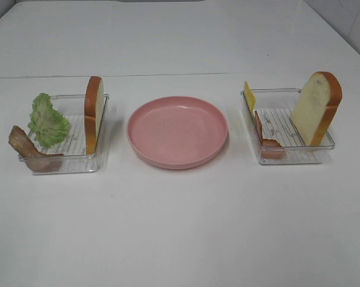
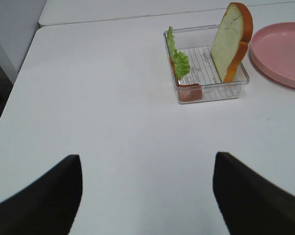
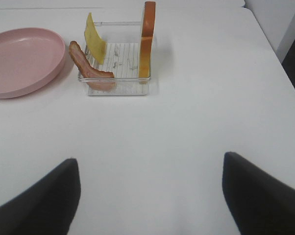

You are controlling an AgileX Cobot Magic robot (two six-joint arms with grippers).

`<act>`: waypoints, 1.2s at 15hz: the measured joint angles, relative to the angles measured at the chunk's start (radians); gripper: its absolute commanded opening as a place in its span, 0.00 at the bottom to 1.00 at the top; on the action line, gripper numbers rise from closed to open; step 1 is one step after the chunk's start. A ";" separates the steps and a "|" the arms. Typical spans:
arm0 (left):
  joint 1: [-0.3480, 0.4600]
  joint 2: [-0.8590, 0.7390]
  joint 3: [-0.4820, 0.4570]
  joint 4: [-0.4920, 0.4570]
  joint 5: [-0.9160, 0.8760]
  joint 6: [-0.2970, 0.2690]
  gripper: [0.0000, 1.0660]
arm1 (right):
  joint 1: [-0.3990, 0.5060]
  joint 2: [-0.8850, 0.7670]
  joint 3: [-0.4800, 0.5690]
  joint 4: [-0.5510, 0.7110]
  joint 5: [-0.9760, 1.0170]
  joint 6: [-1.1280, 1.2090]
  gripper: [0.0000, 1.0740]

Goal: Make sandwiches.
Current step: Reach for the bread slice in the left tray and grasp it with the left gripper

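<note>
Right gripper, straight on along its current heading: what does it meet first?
Probably the near wall of the clear tray, at the bread slice end; only bare table lies between. Height is unclear, so the open right gripper might pass over it.

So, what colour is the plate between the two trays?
Pink, plain with no pattern; the plate shows best in the exterior high view.

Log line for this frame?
left gripper: open | right gripper: open | left bread: on edge | right bread: on edge | pink plate: empty

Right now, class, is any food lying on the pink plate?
No, the pink plate shows only its bare pink surface.
</note>
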 measured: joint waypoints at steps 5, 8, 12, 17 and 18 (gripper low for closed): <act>0.000 0.000 0.000 0.000 0.000 0.000 0.67 | 0.000 0.000 0.000 0.000 0.000 0.000 0.70; 0.000 0.000 0.000 0.000 0.000 0.000 0.67 | 0.000 0.000 0.000 0.000 0.000 0.000 0.70; 0.000 0.000 0.000 0.000 0.000 0.000 0.67 | 0.000 0.000 0.000 0.000 0.000 0.000 0.70; 0.000 0.000 0.000 0.000 0.000 0.000 0.67 | 0.000 0.000 0.000 0.000 0.000 0.000 0.70; 0.000 0.000 0.000 0.000 0.000 0.000 0.67 | 0.000 0.000 0.000 0.000 0.000 0.000 0.70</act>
